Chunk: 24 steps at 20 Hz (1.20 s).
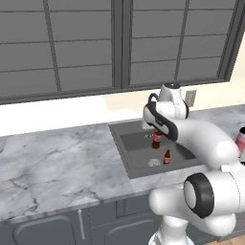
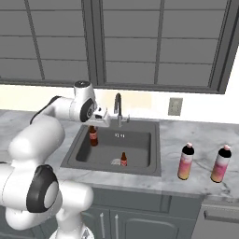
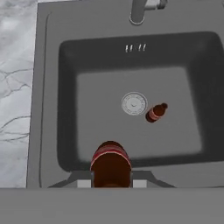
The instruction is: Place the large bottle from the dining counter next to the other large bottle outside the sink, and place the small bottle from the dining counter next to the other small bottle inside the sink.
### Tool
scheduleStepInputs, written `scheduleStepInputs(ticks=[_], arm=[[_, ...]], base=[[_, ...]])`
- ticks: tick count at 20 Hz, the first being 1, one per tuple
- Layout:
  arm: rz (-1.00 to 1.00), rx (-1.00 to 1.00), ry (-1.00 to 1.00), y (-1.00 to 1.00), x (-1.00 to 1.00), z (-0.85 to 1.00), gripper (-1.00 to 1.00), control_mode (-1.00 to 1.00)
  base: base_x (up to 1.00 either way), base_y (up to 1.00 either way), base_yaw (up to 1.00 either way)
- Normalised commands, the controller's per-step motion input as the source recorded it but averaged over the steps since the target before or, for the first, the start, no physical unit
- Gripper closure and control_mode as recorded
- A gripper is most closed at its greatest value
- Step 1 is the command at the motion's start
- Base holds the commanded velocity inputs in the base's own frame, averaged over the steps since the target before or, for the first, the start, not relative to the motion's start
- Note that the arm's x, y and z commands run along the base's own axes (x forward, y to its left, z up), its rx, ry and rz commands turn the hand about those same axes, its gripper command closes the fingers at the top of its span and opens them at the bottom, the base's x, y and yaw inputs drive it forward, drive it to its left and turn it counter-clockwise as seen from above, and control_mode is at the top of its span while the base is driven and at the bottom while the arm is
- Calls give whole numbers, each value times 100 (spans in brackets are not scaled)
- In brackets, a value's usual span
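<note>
Left base view: my claw (image 1: 156,133) hangs over the sink (image 1: 125,154), above the back part of the basin, clamped on the small bottle (image 1: 156,139) near its top. The bottle hangs upright below my fingers, clear of the basin floor as far as I can tell. The other small bottle (image 1: 167,156) stands upright on the basin floor, nearer the front wall, just beside the drain (image 1: 153,162).

Right base view: same grip; held small bottle (image 2: 93,136) is over the left half of the sink (image 2: 151,165), left of the faucet (image 2: 117,108). The other small bottle (image 2: 123,159) is near the middle of the basin. Two large bottles (image 2: 186,161) (image 2: 221,164) stand on the counter right of the sink, near each other, so I judge that half is done.

Hand view: looking straight down. Brown neck and shoulder of the held bottle (image 3: 110,162) sit between my fingertips, at the sink's near wall. The other small bottle (image 3: 155,112) stands right beside the drain (image 3: 134,103).

Handling, my guess: light, rigid, smooth, so slippery. It is narrow with a small base, so it could tip easily. A neck or shoulder grip suits it: keep it vertical and release only once it's seated beside the other one.
</note>
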Motion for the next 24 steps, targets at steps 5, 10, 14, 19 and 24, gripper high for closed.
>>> scheduleStepInputs(ticks=[5, 10, 14, 19, 24], arm=[[0, 0, 1, 0, 19, -37, 100, -100], [0, 0, 0, 6, 19, -25, 100, -100], [0, 0, 0, 5, 3, -31, 100, -100], [-1, 0, 0, 5, 4, -31, 100, -100], [-1, 0, 0, 0, 24, -13, 100, -100]], base=[[0, 0, 0], [0, 0, 0], [0, 0, 0], [0, 0, 0], [0, 0, 0]])
